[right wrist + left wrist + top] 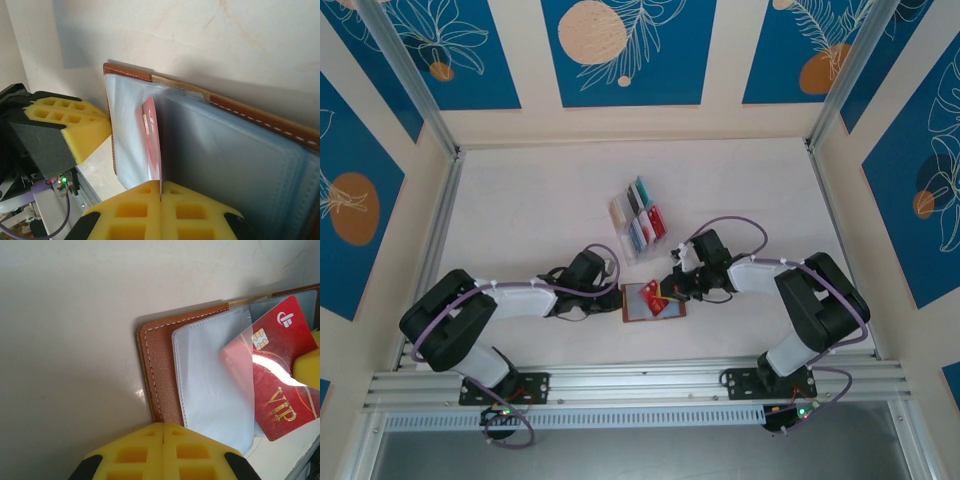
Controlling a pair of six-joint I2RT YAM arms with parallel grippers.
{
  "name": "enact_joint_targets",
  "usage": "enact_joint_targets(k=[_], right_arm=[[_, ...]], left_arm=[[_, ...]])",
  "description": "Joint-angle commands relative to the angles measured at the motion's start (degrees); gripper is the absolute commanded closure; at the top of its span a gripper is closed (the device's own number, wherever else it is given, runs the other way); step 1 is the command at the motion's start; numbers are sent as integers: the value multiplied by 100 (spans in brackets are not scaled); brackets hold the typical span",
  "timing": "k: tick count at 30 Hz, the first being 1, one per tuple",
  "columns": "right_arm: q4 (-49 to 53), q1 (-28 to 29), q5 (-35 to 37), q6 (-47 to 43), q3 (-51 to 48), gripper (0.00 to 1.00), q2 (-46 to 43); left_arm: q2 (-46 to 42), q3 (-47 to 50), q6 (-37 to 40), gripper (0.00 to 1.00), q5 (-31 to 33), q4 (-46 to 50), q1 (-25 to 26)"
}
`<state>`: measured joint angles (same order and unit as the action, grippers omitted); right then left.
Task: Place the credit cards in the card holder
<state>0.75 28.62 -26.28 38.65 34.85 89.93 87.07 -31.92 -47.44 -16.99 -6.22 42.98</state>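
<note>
We had the card holder lying open on the table between the two arms, clear pockets up. And there was the right gripper, pads pinched on the edge of the red card. The card's leading corner was tucked under the flap of a clear pocket, but most of its face lay outside, so we judged it only partly in. The left gripper sat just beside the holder's left edge, pads pressed together with nothing between them. We could not tell whether it was touching the leather. Up the table, the clear rack held the other cards, teal, blue, cream and red among them. By our reckoning the first card was mid-insertion, with the rest of the rack left to move.
</note>
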Motion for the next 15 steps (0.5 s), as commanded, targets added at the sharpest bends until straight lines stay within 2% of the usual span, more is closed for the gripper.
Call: enact_joint_targets(k=[1,8,15], right_arm=[[-136,97,532,301,-181,100,64],[-169,348,1011,568,-170,100,50],[-225,452,1156,744,-119,100,217]], left_arm=[[152,100,60,100,3,382,-7],[148,167,47,100,25,373,15],[75,269,46,100,113,471,53]])
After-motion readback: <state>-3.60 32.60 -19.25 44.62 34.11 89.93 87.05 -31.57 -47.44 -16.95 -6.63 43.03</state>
